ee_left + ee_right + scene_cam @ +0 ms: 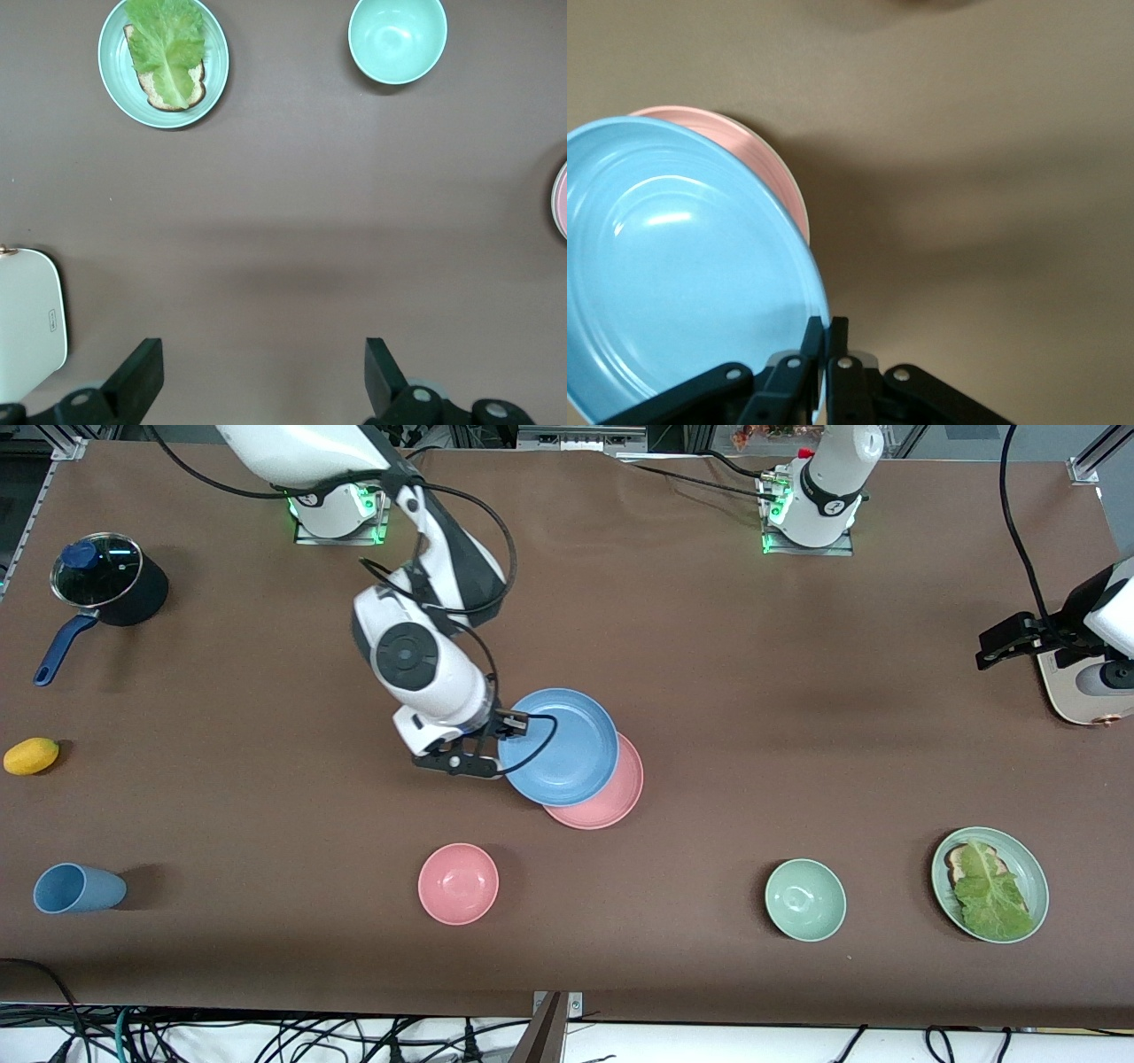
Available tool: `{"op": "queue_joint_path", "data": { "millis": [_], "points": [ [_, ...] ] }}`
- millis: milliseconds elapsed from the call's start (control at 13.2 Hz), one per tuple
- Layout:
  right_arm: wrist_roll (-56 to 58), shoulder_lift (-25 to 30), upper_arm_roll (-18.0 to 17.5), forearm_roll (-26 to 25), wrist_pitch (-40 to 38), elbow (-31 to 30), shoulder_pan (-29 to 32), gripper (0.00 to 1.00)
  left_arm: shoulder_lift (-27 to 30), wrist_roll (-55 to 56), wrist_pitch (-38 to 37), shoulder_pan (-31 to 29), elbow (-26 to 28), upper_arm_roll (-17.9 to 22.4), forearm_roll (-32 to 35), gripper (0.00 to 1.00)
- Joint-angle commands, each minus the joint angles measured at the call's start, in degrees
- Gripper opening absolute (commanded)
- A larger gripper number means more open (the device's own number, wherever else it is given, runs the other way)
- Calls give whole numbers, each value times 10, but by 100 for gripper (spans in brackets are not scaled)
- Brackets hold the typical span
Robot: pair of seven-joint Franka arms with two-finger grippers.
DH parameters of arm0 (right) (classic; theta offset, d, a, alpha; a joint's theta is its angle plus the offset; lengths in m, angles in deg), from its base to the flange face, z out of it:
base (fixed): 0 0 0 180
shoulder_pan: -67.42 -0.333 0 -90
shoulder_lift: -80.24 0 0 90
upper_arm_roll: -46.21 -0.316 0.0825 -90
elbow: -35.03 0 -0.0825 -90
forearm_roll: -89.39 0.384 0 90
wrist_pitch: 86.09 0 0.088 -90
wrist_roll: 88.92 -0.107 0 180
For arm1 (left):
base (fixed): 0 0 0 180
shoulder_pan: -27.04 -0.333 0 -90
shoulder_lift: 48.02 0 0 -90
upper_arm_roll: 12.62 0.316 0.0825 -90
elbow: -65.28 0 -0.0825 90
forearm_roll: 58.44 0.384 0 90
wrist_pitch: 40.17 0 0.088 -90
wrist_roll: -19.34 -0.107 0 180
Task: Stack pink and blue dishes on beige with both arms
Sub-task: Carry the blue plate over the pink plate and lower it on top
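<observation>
Front view has the right gripper (pixel 493 746) pinched tight on the rim of the blue plate (pixel 558 746), holding it up over the pink plate (pixel 611 793), which sits mid-desk. The right wrist view shows the same thing: fingers (pixel 811 350) clamped on the blue rim, with the pink plate (pixel 757 159) peeking out underneath plus a thin pale edge below it, can't really tell what that is. The left gripper (pixel 264 376) is waiting over the left arm's end of the desk (pixel 753 691), jaws wide apart and holding nothing. Nearer the front camera: a pink bowl (pixel 458 883), green bowl (pixel 805 899) and lettuce plate (pixel 990 883).
</observation>
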Motion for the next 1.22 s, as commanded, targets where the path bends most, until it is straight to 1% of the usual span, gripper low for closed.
{"op": "queue_joint_path", "data": {
  "millis": [0, 228, 456, 760, 1140],
  "points": [
    [-42, -15, 5, -7, 48, -18, -19, 0, -5, -15, -13, -1, -15, 2, -22, 100],
    [-45, -22, 5, -7, 59, -17, -21, 0, -10, -15, -12, 1, -16, 2, -22, 100],
    [-55, -44, 5, -6, 96, -16, -35, 0, -11, -15, -11, 2, -17, 2, -22, 100],
    [-58, -62, 5, -8, 130, -15, -36, 0, -11, -15, -10, -1, -17, 2, -22, 100],
    [-56, -63, 5, -17, 131, -14, -35, 0, -11, -15, -10, 0, -17, 2, -22, 100]
  ]
}}
